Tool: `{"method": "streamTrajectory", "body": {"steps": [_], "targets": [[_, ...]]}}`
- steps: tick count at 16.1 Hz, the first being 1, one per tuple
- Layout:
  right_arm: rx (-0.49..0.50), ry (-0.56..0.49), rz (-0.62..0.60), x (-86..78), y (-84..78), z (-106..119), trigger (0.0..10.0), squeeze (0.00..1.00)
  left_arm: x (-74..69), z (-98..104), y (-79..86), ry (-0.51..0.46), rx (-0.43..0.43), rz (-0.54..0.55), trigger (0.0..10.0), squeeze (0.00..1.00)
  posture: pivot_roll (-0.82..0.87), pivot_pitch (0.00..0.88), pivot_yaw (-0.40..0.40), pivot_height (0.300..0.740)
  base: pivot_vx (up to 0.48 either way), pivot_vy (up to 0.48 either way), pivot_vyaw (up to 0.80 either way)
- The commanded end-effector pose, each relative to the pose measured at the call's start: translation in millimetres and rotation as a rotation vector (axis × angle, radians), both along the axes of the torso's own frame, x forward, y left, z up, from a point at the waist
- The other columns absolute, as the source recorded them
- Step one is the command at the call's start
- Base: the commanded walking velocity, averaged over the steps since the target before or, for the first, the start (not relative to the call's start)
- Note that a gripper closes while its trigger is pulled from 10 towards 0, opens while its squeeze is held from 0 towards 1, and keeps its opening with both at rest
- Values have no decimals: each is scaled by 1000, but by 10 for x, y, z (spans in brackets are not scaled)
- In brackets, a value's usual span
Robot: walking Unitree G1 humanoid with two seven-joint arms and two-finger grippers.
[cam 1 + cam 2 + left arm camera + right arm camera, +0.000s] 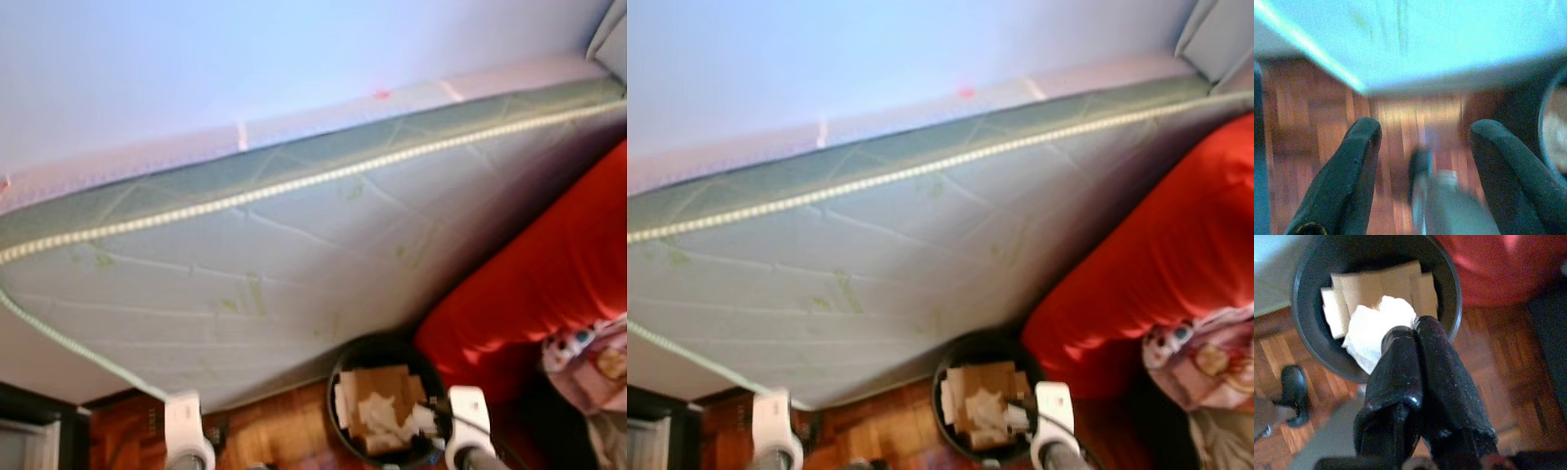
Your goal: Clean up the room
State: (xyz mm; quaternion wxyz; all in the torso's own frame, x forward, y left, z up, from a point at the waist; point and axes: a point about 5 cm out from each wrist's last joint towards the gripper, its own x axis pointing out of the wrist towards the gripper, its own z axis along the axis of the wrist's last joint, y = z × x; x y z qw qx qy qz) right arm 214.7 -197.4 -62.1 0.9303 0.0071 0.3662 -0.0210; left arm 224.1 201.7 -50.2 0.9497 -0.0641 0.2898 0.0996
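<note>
Nearest the camera, the two silver arms reach down at the bottom edge of the head views. The left gripper [1422,147] hangs over the reddish-brown parquet wood floor [1317,107] with its two black fingers [1347,171] spread wide apart and nothing between them. Below it, in the left wrist view, a blurred grey-and-dark part of the robot shows against the boards. The right gripper [1418,340] hovers above the near rim of the round black waste bin [1303,308], its two fingers pressed flat together, clenched on a piece of crumpled white paper.

The bin stands on the floor just in front of the robot, to its right. Inside it lie flat brown cardboard pieces [1381,284] and, on top of them, crumpled white paper [1371,328] with more pale sheets at one side. In the right wrist view a small dark rounded object [1295,391] sits on the floor beside the bin; what it is cannot be made out.

Just beyond the bin, on the right, a bright red fabric cushion or cover [549,284] bulges outward, touching or nearly touching the bin's rim. A pink patterned cloth [598,367] lies against its lower right side.

Behind bin and floor, a large pale quilted mattress [294,284] with beaded white piping and a grey-green side band stands tilted, leaning back. Farthest away is a plain pale blue-white wall [245,59].
</note>
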Motion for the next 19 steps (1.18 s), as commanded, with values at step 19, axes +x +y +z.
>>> {"method": "streamTrajectory", "body": {"steps": [19], "targets": [[78,-479,10,395,111,514,10000,0,-40,612,-70,-447,145,-17,10000,0,-73,214,-5,735,0,0,0]]}}
